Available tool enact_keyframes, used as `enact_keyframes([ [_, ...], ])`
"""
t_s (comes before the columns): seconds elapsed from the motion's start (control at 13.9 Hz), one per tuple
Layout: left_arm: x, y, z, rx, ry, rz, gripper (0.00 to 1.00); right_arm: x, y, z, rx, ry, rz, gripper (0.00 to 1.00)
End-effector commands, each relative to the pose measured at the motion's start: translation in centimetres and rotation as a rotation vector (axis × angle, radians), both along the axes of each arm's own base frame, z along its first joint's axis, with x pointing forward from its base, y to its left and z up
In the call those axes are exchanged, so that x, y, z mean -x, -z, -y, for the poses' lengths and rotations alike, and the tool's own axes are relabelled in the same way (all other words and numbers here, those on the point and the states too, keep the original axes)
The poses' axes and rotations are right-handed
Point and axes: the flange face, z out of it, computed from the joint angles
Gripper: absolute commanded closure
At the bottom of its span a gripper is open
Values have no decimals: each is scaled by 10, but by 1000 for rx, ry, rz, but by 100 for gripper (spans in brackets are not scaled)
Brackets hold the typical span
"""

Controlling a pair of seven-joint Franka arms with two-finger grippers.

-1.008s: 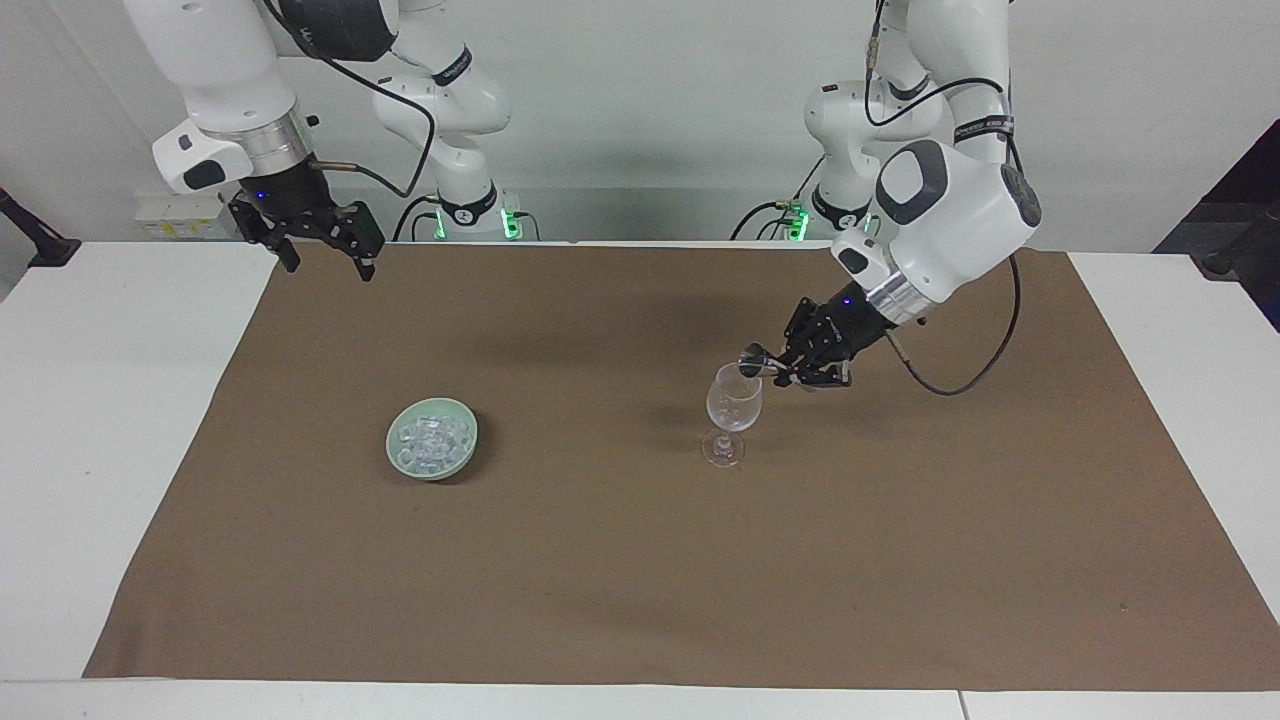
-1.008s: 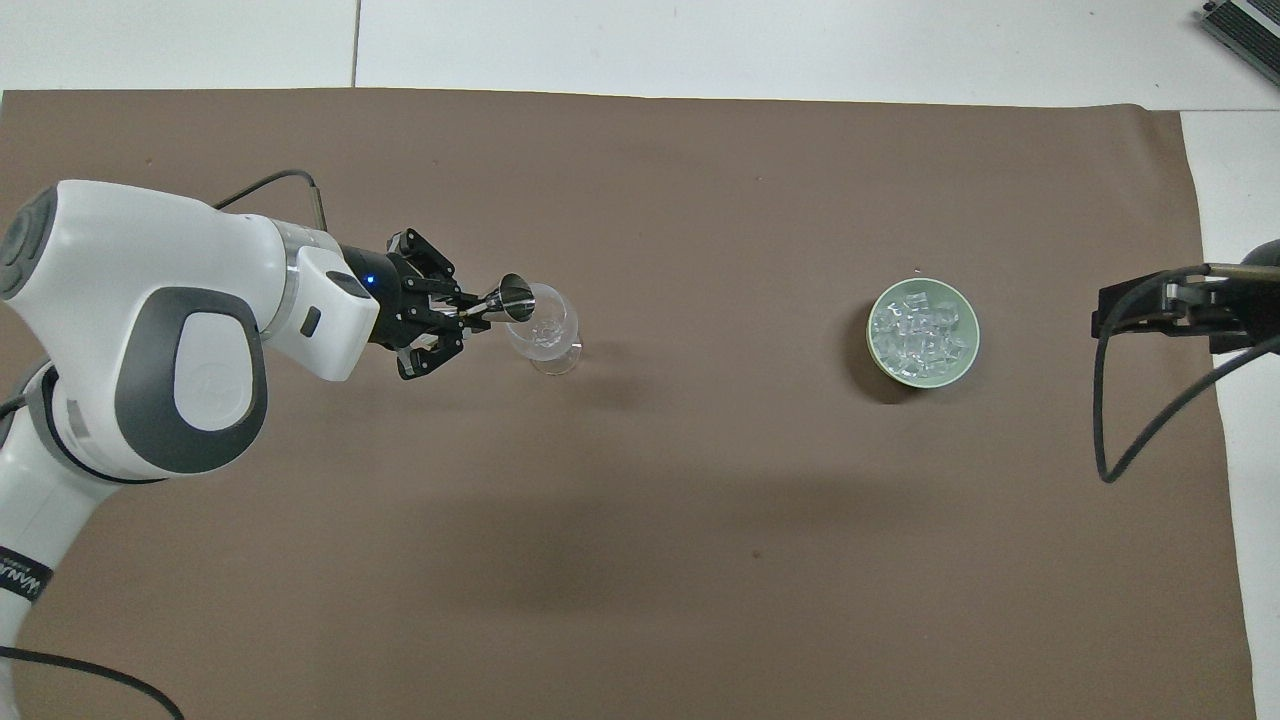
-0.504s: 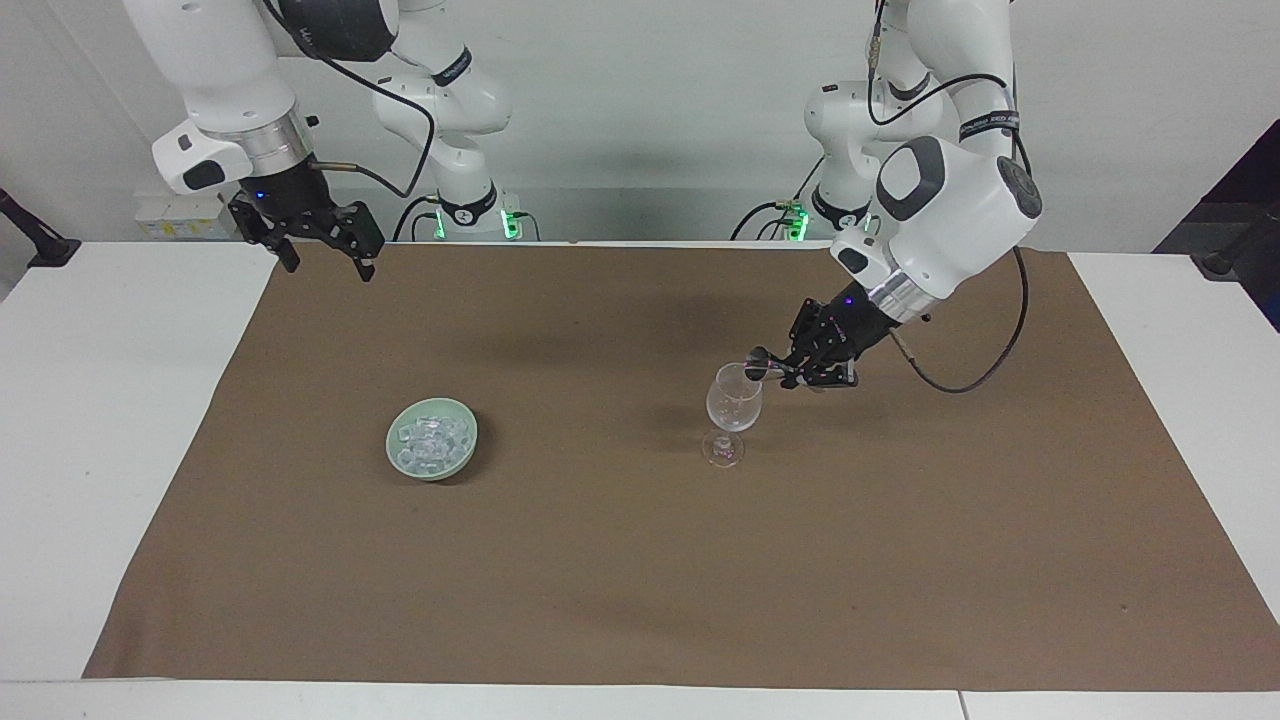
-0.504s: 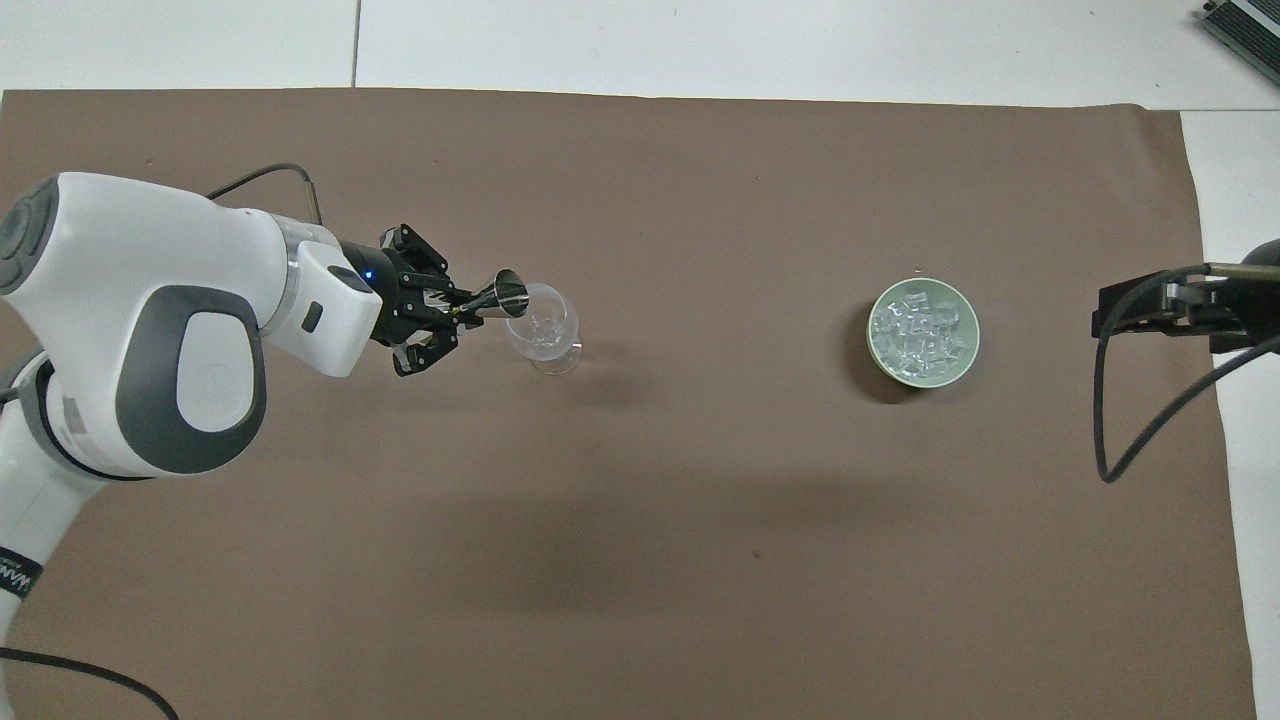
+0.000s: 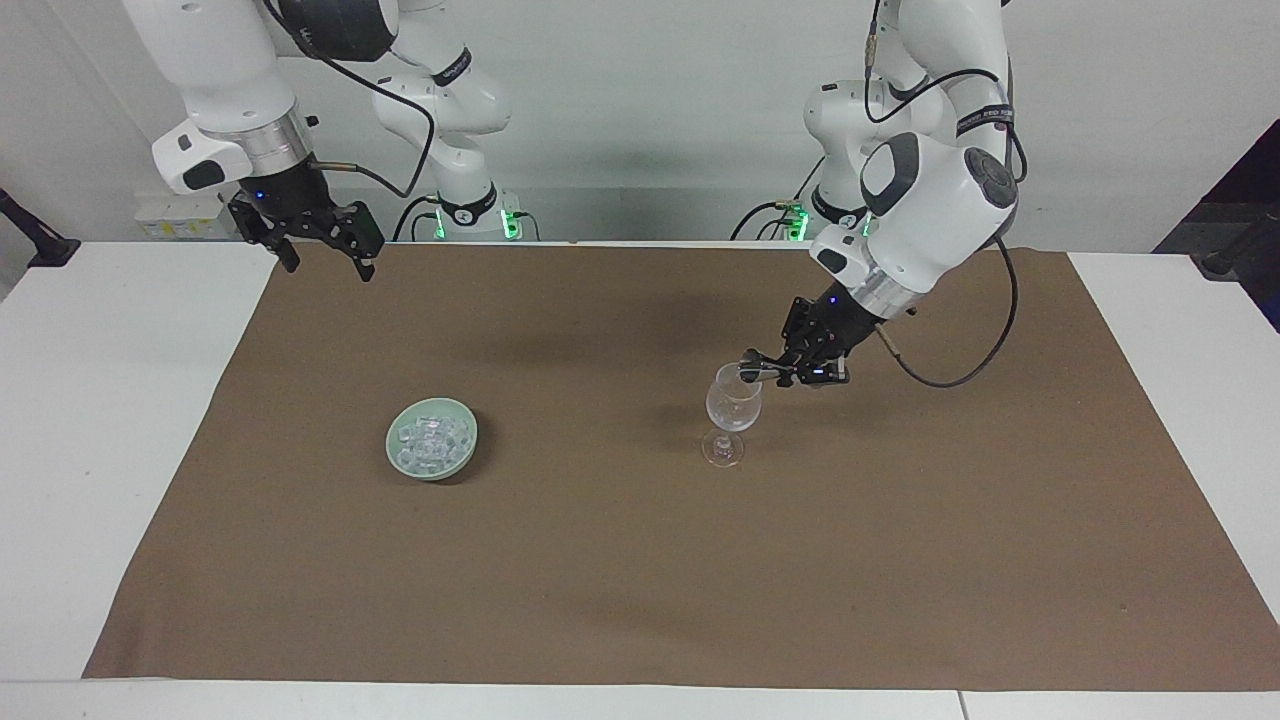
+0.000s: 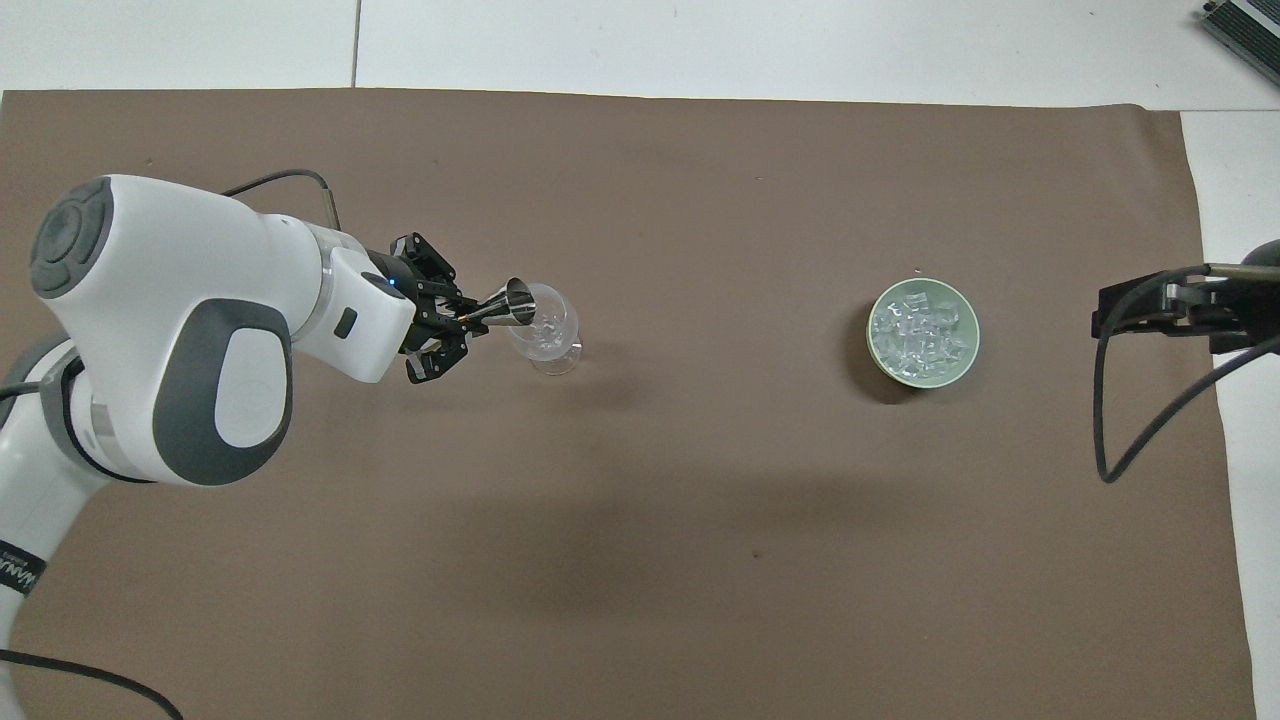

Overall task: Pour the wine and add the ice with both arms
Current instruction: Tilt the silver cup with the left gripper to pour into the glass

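A clear stemmed glass (image 5: 733,410) stands upright on the brown mat; it also shows in the overhead view (image 6: 548,335). My left gripper (image 5: 790,372) is shut on a small metal jigger (image 5: 752,372), tipped on its side with its mouth over the glass rim; the gripper (image 6: 455,318) and the jigger (image 6: 510,305) also show from overhead. The ice (image 5: 432,437) lies heaped in a pale green bowl (image 5: 392,440) toward the right arm's end, also visible from overhead (image 6: 920,330). My right gripper (image 5: 328,265) is open and empty, and waits in the air over the mat's edge.
A brown mat (image 5: 640,560) covers most of the white table (image 5: 100,400). The bowl's rim (image 6: 872,345) and the glass stand well apart. The right arm's black cable (image 6: 1110,440) hangs over the mat's end.
My left arm's wrist has risen and turned, tipping the jigger a little more toward the glass. The jigger's mouth stays at the glass rim. The right arm has not moved.
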Motion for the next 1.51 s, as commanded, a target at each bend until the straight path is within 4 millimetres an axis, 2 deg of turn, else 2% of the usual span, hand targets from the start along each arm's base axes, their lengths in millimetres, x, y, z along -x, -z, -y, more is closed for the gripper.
enact_keyframes([
  [0.0, 0, -12, 0, -47, 2, 29, 100, -1, 1, 2, -15, -6, 6, 0],
  [0.22, 1, -14, 0, -86, -32, 21, 100, -1, 1, 2, -15, -6, 5, 0],
  [0.36, 2, -19, 10, -132, -69, 27, 100, -1, 1, 2, -15, -6, 6, 0],
  [0.72, 5, -20, 18, -165, -82, 33, 100, -1, 1, 2, -15, -6, 6, 0],
  [1.15, 10, -31, 35, -248, -93, 35, 100, -1, 1, 2, -15, -6, 6, 0],
  [1.44, 10, -35, 33, -323, -86, 60, 100, -1, 1, 2, -15, -6, 6, 0],
])
